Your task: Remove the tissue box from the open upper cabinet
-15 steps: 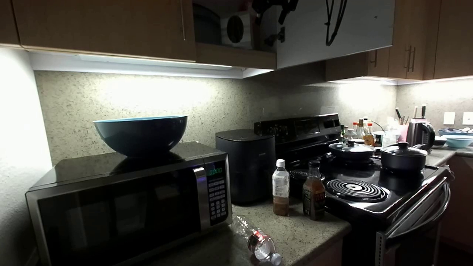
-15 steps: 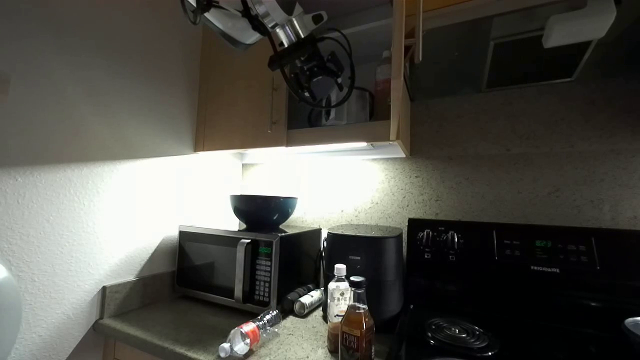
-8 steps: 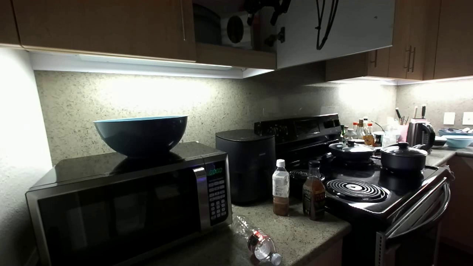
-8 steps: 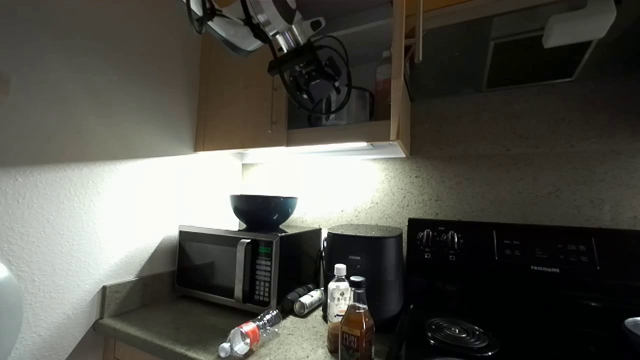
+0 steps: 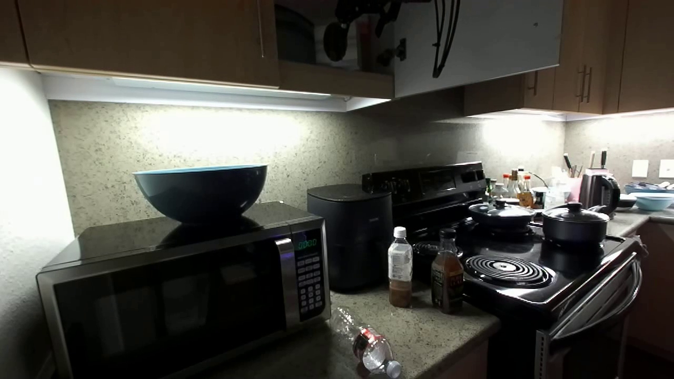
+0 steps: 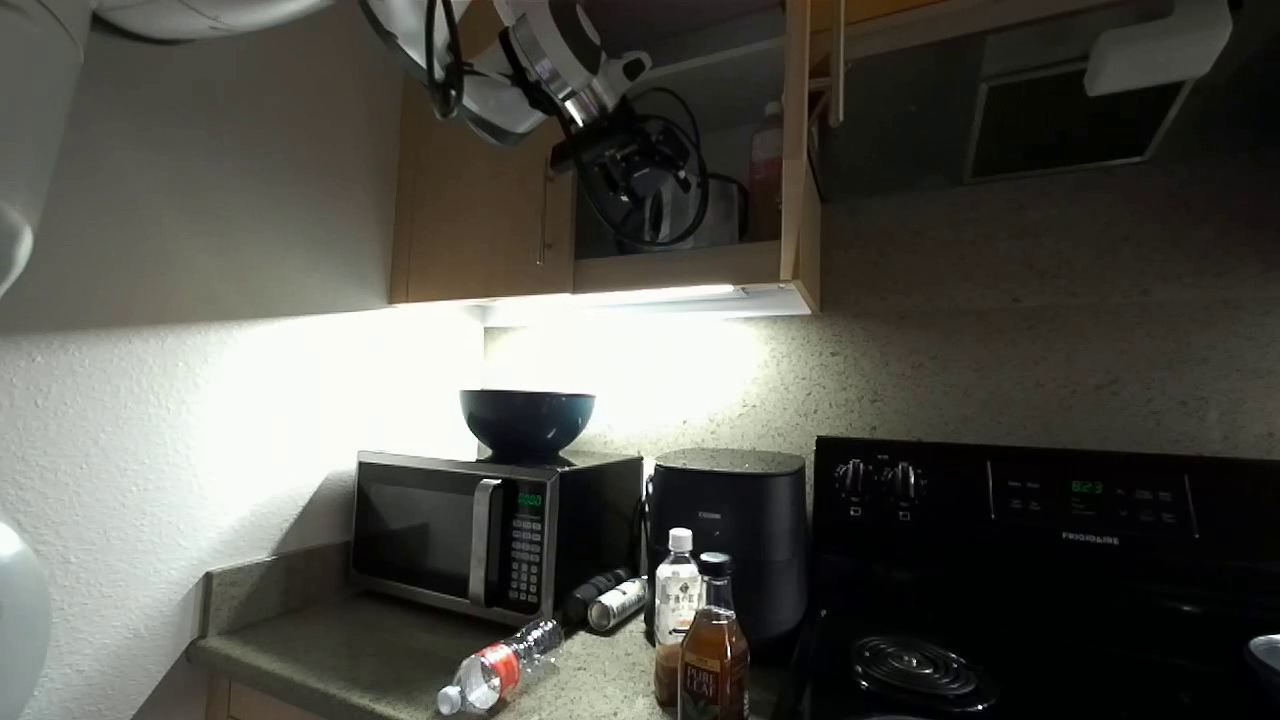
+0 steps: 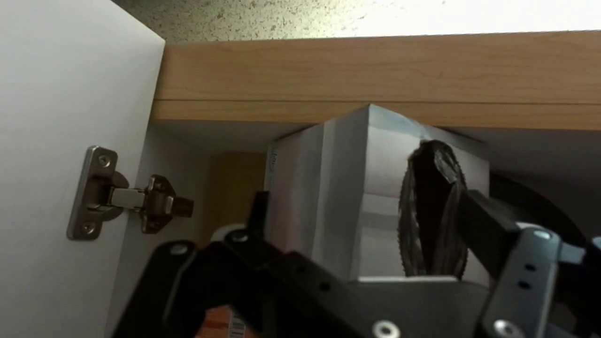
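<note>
1. Lower since half a second ago, we note: black two-fingered gripper (image 7: 364, 206), jaws spread wide.
2. Kitchen: speckled grey countertop (image 6: 340, 640) below; brown wooden upper cabinet (image 6: 680, 268) stands open above.
3. Inside sits pale white-grey cardboard tissue box (image 7: 378, 197), corner foremost; dark oval slot facing obliquely out, running upright. Box's long axis we cannot tell.

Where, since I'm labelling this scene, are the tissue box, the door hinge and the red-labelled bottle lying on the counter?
Tissue box (image 7: 382, 182): wrist view, on the pale face beside its dark opening.
Door hinge (image 7: 127, 198): wrist view, on its metal arm.
Red-labelled bottle (image 6: 501, 664): in an exterior view, on its label.
</note>
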Controlling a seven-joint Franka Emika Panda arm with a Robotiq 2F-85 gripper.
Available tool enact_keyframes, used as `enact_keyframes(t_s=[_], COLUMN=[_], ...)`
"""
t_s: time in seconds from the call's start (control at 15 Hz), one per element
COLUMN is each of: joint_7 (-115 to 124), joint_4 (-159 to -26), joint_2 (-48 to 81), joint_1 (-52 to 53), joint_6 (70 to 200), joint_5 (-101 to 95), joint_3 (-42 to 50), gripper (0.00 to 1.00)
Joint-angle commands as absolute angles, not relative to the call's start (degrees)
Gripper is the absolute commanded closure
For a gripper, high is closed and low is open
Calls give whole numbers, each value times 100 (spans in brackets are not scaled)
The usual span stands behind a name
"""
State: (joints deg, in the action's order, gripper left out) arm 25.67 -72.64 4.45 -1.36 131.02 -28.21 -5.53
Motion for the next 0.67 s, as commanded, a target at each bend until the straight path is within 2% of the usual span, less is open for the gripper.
enact_keyframes(t_s=[0.0,0.53,0.6], joint_7=[2548,2507,2517], joint_4=[-7244,-6755,-6665], joint_2=[516,1132,1213], joint_1=[-132,-116,-112], joint_6=[13204,13218,13214], joint_5=[-2868,-3031,-3072], joint_3=[-554,-516,-506], gripper=[0,0,5])
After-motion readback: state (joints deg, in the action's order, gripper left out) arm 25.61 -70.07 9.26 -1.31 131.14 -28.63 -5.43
